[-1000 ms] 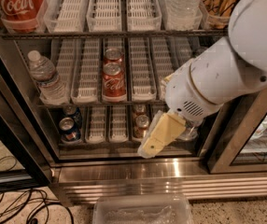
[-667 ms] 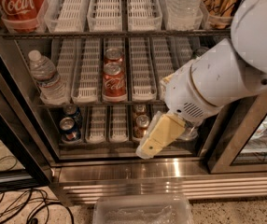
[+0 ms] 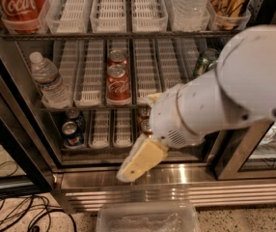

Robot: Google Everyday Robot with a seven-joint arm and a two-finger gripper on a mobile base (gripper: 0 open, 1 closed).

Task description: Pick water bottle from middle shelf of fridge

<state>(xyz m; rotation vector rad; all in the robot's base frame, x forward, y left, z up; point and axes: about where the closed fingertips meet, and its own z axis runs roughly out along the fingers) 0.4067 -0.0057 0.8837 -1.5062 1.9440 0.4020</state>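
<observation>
The water bottle (image 3: pixel 48 79), small, clear and ribbed with a white cap, stands upright at the left end of the middle shelf (image 3: pixel 87 103) in the open fridge (image 3: pixel 22 129). My gripper (image 3: pixel 139 161), pale yellow on the end of the big white arm (image 3: pixel 225 95), hangs low in front of the bottom rack, below and to the right of the bottle and well apart from it. It holds nothing that I can see. The arm hides the right part of the middle shelf.
Two red cola cans (image 3: pixel 118 81) stand in the middle lane. A green can (image 3: pixel 205 59) is at the right. A wide clear bottle (image 3: pixel 188 4) and a cola can (image 3: pixel 20 4) are on the top rack, blue cans (image 3: pixel 73 132) on the bottom one. A clear plastic bin (image 3: pixel 147 219) and cables (image 3: pixel 17 216) lie on the floor.
My gripper and arm have moved left and down, now in front of the bottom rack's middle. The bottle and cans have not moved.
</observation>
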